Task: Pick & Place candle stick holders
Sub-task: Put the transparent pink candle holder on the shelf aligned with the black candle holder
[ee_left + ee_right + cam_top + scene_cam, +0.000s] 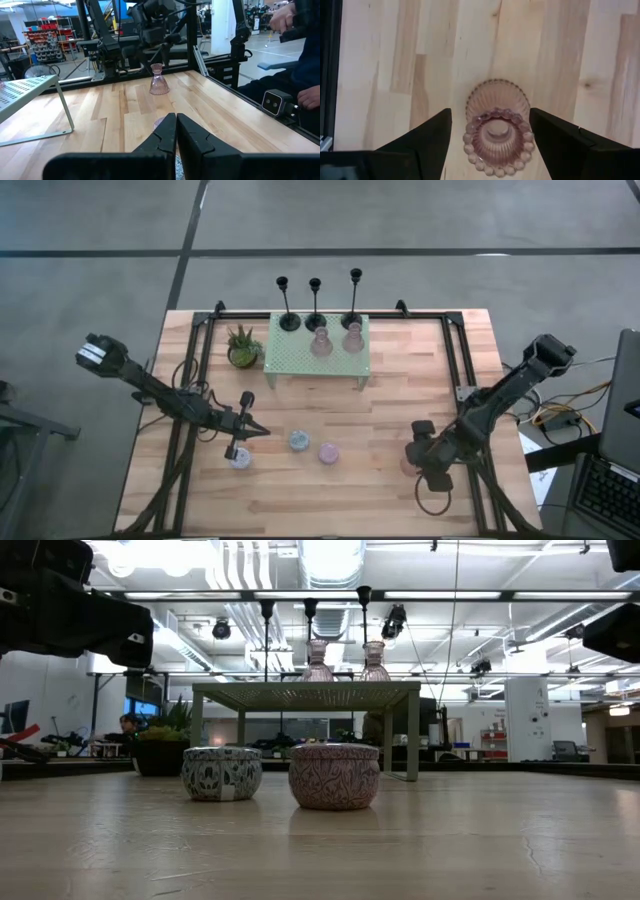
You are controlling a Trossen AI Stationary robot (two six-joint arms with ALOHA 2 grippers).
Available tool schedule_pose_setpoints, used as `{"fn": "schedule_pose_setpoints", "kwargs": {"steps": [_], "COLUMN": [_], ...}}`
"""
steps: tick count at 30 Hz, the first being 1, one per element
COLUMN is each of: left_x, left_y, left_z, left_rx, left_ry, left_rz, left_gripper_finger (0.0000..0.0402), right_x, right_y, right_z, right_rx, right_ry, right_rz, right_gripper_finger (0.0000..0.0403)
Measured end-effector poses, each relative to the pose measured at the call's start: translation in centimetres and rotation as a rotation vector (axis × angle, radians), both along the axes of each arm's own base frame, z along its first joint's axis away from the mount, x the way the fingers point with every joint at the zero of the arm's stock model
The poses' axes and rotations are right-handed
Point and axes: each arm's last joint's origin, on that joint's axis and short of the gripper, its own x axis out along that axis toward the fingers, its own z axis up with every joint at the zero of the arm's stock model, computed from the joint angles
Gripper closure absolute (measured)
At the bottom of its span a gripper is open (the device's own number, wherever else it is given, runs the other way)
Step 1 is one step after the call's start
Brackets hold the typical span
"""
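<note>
Pink glass holder (497,131) stands upright on the bench (400,380) at about four o'clock, long axis vertical, directly beneath the right gripper (490,137), whose fingers are spread wide on either side of it without touching. The right arm is plainly nearer. The right wrist view shows this straddle; from overhead the arm hides the holder. At eight o'clock the left gripper (240,432) is closed on nothing, hovering over a small tin (240,459).

pink ribbed glass holder (497,132) | blue-patterned tin (221,773) | pink-patterned tin (334,776) | mint-green perforated shelf (300,358)
</note>
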Motion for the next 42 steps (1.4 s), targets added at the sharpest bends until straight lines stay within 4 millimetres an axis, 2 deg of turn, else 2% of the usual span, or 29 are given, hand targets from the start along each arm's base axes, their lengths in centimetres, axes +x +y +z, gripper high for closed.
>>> {"fn": "schedule_pose_setpoints", "kwargs": {"steps": [7, 19, 28, 35, 42], "left_x": [0.0, 0.0, 0.0, 0.0, 0.0], "left_y": [0.0, 0.0, 0.0, 0.0, 0.0], "left_z": [-0.1, -0.2, -0.2, -0.2, -0.3], "left_rx": [0.005, 0.008, 0.010, 0.010, 0.013], "left_ry": [0.009, 0.016, 0.020, 0.021, 0.027], "left_rz": [0.000, 0.000, 0.000, 0.000, 0.000], "left_gripper_finger": [0.0383, 0.0384, 0.0383, 0.0385, 0.0384], "right_x": [0.0, -0.1, 0.2, 2.4, 6.2], "right_y": [0.4, 0.2, 0.1, -0.3, -2.0], "right_z": [-0.1, 1.5, 1.6, 4.9, 8.9], "right_rx": [-0.020, -0.006, -0.043, -0.031, -0.045], "right_ry": [0.026, -0.006, -0.022, -0.146, -0.277], "right_rz": [0.007, 0.008, 0.025, 0.062, 0.067], "right_gripper_finger": [0.0175, 0.0225, 0.0230, 0.0230, 0.0230]}}
